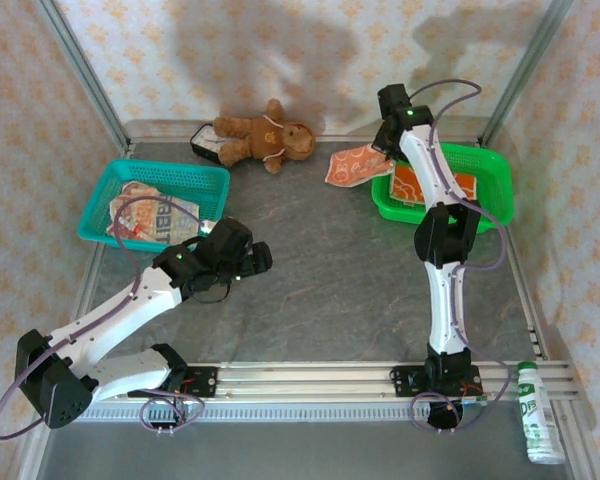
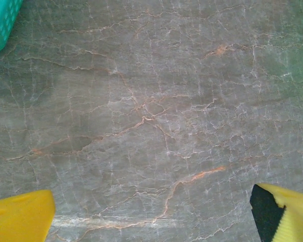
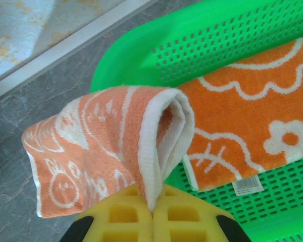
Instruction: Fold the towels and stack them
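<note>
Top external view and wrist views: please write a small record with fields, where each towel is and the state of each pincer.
cartoon towel: held by right pincer, at the green basket rim
flower towel: lying inside the green basket
lettered towel: in the teal basket
left pincer: open, empty, above bare table
right pincer: shut on cartoon towel
teddy bear: lying at the table's far edge

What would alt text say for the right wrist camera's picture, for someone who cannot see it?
The right gripper, with yellow fingers, is shut on a fold of an orange-and-cream towel with cartoon figures. Behind it, a green basket holds an orange towel with white flowers, lying flat; grey table shows at left.
</note>
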Tool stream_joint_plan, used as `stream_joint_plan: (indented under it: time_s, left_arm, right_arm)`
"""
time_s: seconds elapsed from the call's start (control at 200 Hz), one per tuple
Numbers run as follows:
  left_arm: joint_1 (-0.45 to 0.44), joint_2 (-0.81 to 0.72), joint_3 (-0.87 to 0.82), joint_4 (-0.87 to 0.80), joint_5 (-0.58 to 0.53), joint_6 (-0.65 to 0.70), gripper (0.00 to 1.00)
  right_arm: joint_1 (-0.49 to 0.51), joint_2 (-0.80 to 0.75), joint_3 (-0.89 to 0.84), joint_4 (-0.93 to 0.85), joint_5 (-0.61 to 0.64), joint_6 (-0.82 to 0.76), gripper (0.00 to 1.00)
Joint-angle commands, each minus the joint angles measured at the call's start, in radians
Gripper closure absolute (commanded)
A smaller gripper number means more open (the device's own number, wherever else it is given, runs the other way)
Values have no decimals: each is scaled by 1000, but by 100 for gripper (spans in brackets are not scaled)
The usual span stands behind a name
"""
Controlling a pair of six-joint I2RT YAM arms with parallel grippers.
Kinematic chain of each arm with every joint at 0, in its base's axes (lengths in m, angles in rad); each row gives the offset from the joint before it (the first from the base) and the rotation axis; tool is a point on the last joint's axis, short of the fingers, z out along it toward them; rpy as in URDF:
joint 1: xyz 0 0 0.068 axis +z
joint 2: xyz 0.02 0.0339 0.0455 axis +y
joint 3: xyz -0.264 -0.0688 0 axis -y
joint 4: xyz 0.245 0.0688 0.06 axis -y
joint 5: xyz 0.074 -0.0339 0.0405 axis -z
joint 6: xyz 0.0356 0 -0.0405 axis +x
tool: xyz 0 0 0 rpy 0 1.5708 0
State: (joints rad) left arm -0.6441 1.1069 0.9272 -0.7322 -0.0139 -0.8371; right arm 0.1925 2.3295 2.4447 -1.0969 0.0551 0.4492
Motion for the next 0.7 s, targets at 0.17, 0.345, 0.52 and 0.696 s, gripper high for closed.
stream_joint_plan:
  time_s: [0.17, 0.345, 0.52, 0.696]
  left_arm:
    - [27, 0, 37, -28, -43, 13, 0]
    - [30, -15, 34, -20, -59, 22, 0]
    - [41, -16, 28, -13, -43, 23, 0]
    - [47, -13, 30, -18, -36, 34, 0]
  right_arm:
    - [-51, -87, -33, -94, -2, -63, 100]
    - [-97, -156, -100, -102, 25, -112, 100]
    - [-154, -217, -152, -87, 37, -129, 100]
    - [-191, -235, -156, -86, 58, -148, 100]
